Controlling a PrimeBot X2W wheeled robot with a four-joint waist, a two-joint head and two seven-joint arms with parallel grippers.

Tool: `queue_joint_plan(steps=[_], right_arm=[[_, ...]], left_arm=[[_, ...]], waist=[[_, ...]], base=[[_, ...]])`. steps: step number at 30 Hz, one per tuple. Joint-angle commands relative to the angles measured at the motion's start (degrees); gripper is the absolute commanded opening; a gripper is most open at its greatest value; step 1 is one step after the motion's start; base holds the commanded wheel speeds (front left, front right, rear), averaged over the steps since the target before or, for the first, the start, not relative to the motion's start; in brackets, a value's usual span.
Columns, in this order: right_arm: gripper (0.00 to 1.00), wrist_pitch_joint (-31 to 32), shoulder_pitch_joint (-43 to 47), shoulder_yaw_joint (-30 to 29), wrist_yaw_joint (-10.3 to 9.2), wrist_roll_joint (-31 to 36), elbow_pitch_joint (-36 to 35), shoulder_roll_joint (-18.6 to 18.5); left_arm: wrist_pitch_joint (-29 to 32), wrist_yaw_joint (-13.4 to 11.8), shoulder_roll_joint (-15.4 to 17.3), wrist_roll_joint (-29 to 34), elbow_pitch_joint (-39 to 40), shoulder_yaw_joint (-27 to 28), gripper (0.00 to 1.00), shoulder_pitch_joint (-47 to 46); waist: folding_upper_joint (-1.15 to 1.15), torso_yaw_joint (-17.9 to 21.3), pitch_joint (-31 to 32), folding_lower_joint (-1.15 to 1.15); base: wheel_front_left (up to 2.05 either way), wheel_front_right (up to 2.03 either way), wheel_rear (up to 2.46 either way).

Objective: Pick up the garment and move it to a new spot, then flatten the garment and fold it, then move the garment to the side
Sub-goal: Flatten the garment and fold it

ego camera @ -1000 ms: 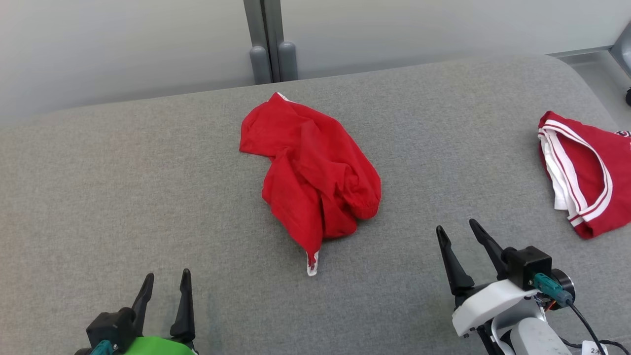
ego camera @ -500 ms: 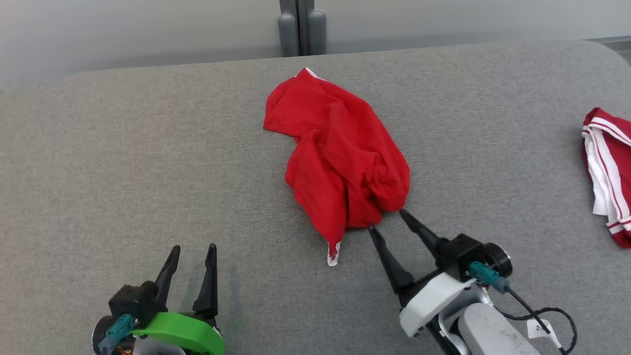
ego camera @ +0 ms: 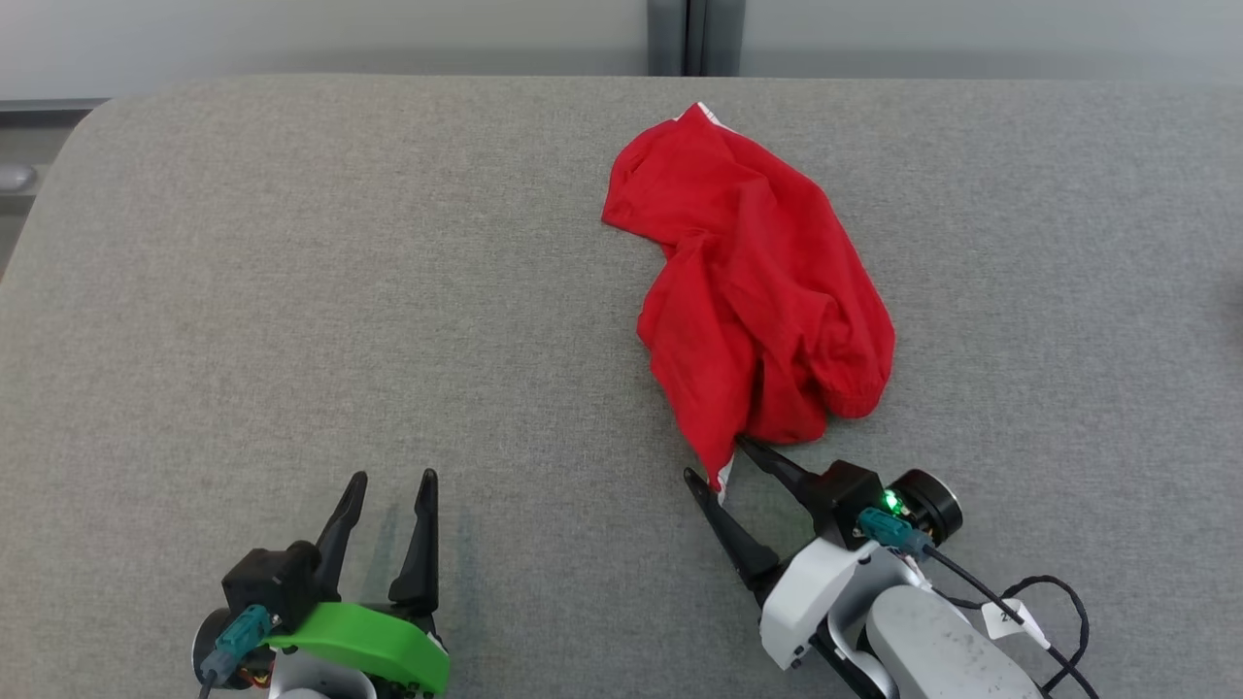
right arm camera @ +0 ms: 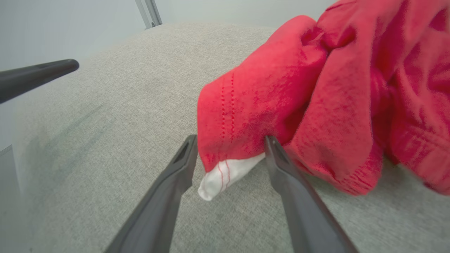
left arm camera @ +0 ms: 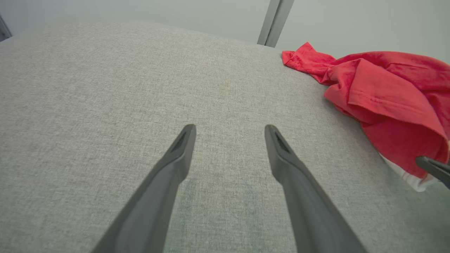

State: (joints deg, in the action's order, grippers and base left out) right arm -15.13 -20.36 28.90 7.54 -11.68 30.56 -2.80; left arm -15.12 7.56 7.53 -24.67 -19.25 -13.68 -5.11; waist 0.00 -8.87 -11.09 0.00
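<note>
Right gripper (right arm camera: 230, 137) astride garment (right arm camera: 316, 88) corner, stitching (right arm camera: 227, 102) visible

**Surface:** broad upholstered pad (ego camera: 291, 291), mid-grey woven fabric, flat, with a rounded corner (ego camera: 83, 107) at the far left. Faint darker streaks (ego camera: 388, 529) mark the near part.

**Wall** (ego camera: 340, 34): plain, pale grey-white, running behind the far edge of the pad.

**Post** (ego camera: 694, 34): darker grey upright with a central seam, set against the wall just past the pad's far edge.

**Left margin:** a grey ledge (ego camera: 39, 105) beside the pad — detail too small to tell.

**Light:** even and soft across fabric and wall.
</note>
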Motion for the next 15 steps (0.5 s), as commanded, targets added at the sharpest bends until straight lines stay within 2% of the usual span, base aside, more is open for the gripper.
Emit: queue_joint_plan(steps=[1,8,15], right_arm=[[0.0,0.0,-1.1,-0.3,-0.1,-0.3,0.8,-0.3],[0.0,0.0,-6.4,2.7,-0.1,-4.2,0.2,-0.2],[0.0,0.0,-20.3,10.6,-0.1,-6.9,0.7,-0.2]], left_arm=[[0.0,-0.2,0.3,-0.3,-0.1,-0.2,1.0,-1.0],[0.0,-0.2,0.1,-0.9,-0.4,-1.8,1.0,-2.5],[0.0,-0.2,-0.4,-1.8,-1.4,-6.2,1.0,-4.9]], waist=[[0.0,-1.2,-0.8,0.0],[0.0,-3.8,-1.8,0.0],[0.0,-10.1,-2.1,0.0]], base=[[0.0,0.0,0.0],[0.0,0.0,0.0],[0.0,0.0,0.0]])
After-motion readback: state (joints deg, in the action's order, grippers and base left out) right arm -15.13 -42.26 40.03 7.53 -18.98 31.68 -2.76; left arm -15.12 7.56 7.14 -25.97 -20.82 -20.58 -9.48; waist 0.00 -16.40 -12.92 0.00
